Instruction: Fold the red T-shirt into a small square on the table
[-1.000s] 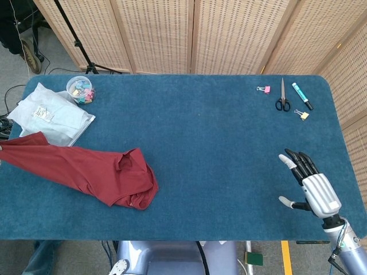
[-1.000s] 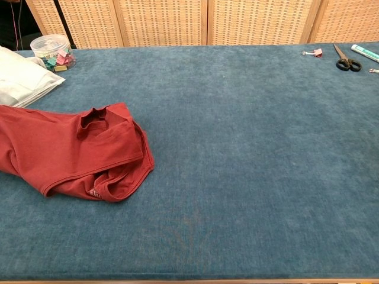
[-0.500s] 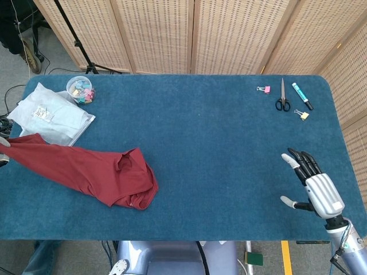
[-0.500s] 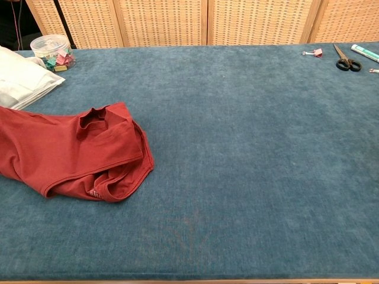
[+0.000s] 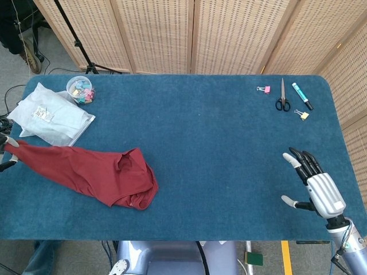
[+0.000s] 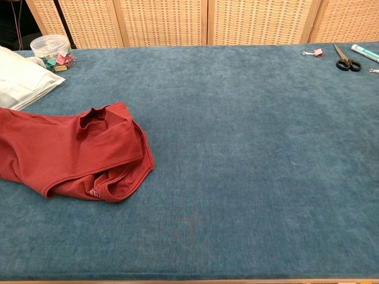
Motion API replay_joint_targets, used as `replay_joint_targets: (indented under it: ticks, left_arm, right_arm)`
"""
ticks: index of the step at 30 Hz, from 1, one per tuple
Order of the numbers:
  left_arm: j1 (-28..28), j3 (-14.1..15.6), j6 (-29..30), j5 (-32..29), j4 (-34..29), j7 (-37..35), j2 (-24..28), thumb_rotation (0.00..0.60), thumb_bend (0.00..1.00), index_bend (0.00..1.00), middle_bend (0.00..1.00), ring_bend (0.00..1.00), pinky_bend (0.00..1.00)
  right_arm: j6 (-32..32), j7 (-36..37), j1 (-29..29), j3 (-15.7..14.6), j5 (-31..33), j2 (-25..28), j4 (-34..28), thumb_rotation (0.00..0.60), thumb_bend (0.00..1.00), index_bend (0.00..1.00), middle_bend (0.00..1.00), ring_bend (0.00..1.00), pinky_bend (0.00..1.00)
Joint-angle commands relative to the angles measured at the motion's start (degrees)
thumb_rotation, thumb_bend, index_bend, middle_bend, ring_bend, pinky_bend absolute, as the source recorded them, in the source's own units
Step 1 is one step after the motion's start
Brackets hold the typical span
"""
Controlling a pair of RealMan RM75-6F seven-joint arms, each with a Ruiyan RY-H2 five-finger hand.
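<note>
Nearest, the right hand hovers over the counter's front right corner, fingers spread, grasping nothing. On the front left the red T-shirt lies bunched, its far end stretched to the counter edge where the left hand pinches it. Farther back sit a white bag and a tub of clips; scissors and a marker lie far right

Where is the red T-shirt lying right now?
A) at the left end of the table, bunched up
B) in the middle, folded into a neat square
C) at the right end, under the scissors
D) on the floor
A: the red T-shirt lies rumpled at the left end of the blue table, far from the scissors.
</note>
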Motion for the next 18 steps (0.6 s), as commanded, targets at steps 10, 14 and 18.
replay_joint_targets:
  ticks: [10,14,18]
  left_arm:
    - [-6.7,-0.3,10.8,4.1,-9.2,6.7,-0.3,0.600,0.63,0.73,0.00,0.00,0.00]
    - [-9.1,0.3,14.7,7.1,-17.5,12.4,0.6,0.600,0.63,0.73,0.00,0.00,0.00]
    - [-11.1,1.7,17.2,11.1,-26.7,19.6,1.4,0.600,0.63,0.73,0.00,0.00,0.00]
  right_arm:
    - [0.1,0.2,0.0,0.1,0.0,0.1,0.0,0.600,0.00,0.00,0.00,0.00,0.00]
    - [0.1,0.6,0.0,0.1,0.0,0.2,0.1,0.600,0.00,0.00,0.00,0.00,0.00]
    - [0.0,1.0,0.0,0.1,0.1,0.3,0.1,0.600,0.00,0.00,0.00,0.00,0.00]
